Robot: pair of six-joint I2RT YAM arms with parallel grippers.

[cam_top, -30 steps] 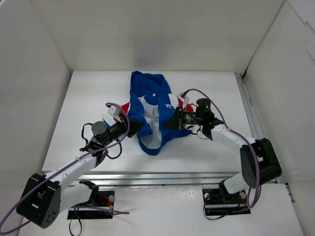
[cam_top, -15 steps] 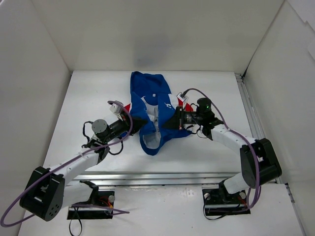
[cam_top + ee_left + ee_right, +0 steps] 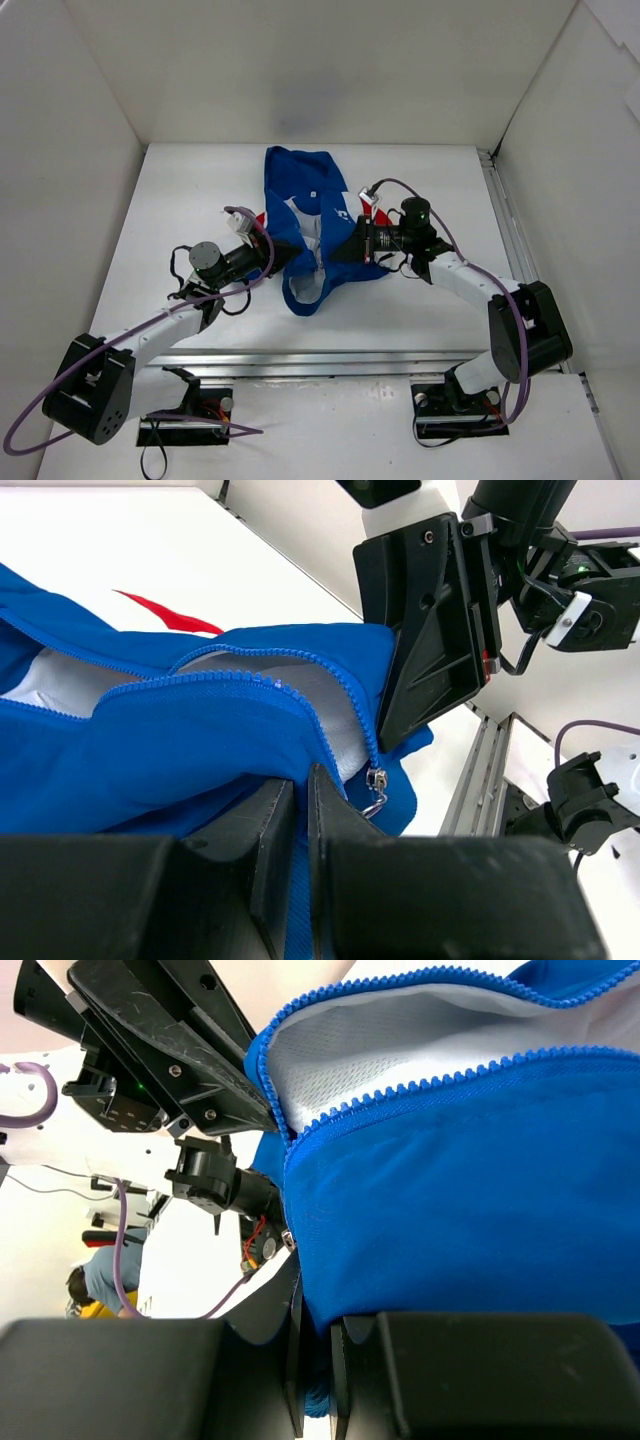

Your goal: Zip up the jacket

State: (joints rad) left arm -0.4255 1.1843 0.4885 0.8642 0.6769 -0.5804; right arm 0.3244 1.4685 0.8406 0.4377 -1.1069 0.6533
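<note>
The royal-blue jacket [image 3: 300,180] lies on the white table, its front unzipped and the white lining showing. My left gripper [image 3: 283,258] is shut on the left front edge near the hem; in the left wrist view its jaws [image 3: 302,785] pinch blue fabric [image 3: 180,730], with the metal zipper slider [image 3: 376,780] hanging just beside them. My right gripper [image 3: 342,250] is shut on the right front edge; in the right wrist view its jaws [image 3: 316,1330] clamp a fold of the blue fabric [image 3: 470,1190]. The two grippers face each other across the open zipper teeth [image 3: 420,1085].
An aluminium rail [image 3: 505,225] runs along the table's right side. White walls [image 3: 330,70] close in the back and both sides. A red sleeve panel [image 3: 257,218] pokes out at the jacket's left.
My left arm has shifted slightly right and up with its fabric edge, drawing the jacket's lower front closer together. The right arm has stayed put.
</note>
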